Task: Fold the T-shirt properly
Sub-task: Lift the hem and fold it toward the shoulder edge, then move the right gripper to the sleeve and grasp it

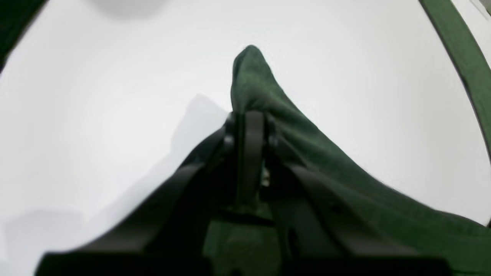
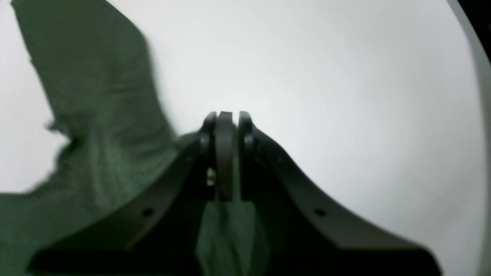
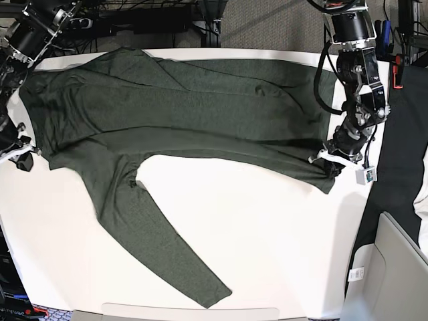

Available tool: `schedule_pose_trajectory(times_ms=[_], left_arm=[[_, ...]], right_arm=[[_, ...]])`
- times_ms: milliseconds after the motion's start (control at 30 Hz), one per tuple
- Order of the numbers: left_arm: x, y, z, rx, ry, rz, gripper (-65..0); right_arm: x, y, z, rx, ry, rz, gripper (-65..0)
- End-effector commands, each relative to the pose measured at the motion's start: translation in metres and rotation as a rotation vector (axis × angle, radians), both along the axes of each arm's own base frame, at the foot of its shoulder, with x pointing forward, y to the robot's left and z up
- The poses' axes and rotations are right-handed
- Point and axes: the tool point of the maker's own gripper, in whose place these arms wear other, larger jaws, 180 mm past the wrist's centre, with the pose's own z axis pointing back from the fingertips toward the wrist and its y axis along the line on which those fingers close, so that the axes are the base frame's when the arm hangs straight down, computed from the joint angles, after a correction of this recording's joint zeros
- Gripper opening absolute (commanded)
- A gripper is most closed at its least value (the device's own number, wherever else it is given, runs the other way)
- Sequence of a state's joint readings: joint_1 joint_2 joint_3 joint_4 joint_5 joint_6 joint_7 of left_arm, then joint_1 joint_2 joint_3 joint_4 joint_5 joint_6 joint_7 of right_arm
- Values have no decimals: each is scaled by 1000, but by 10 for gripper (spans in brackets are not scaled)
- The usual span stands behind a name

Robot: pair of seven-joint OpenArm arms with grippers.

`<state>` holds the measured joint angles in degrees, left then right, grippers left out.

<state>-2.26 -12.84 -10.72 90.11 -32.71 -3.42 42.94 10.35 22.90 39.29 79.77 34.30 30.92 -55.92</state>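
Spread across the far half of the white worktop (image 3: 267, 254), long axis running side to side between the two arms: the T-shirt (image 3: 200, 114), with one long sleeve trailing toward the near edge. Left gripper (image 1: 249, 115) clamped on a bunched edge of the cloth at its own end, jaws together. Right gripper (image 2: 224, 115) likewise pinched shut, though its blurred view leaves it uncertain whether it holds any fabric.

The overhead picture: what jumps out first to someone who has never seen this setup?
A big dark green T-shirt sprawls across the white table, one long sleeve trailing toward the near edge. At each end of it is a black robot arm: the left tool on the picture's right, pinching the cloth, the right tool on its left, pinched shut too, though whether it has hold of anything is uncertain.
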Motion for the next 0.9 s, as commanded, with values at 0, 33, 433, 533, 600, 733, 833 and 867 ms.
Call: schedule_pose_trajectory(times_ms=[0, 33, 433, 533, 600, 733, 833, 867], left_arm=[[10, 4, 19, 15, -59, 1, -650], [9, 4, 18, 15, -56, 1, -650], [-9, 1, -3, 12, 0, -5, -644], [-10, 2, -7, 9, 12, 3, -593], [-11, 3, -12, 5, 24, 7, -549], [-13, 7, -16, -1, 42, 37, -475], [-14, 15, -16, -5, 55, 93, -444], [-15, 19, -17, -7, 59, 116, -443]], right_arm=[[11, -6, 29, -15, -90, 4, -643], [11, -6, 29, -16, -89, 4, -643], [9, 5, 15, 15, -75, 4, -630], [16, 8, 20, 26, -95, 6, -553], [18, 11, 19, 27, -95, 4, -480], [25, 14, 24, 14, -107, 2, -403], [29, 16, 28, 18, -120, 2, -403], [32, 16, 31, 21, -129, 2, -403]])
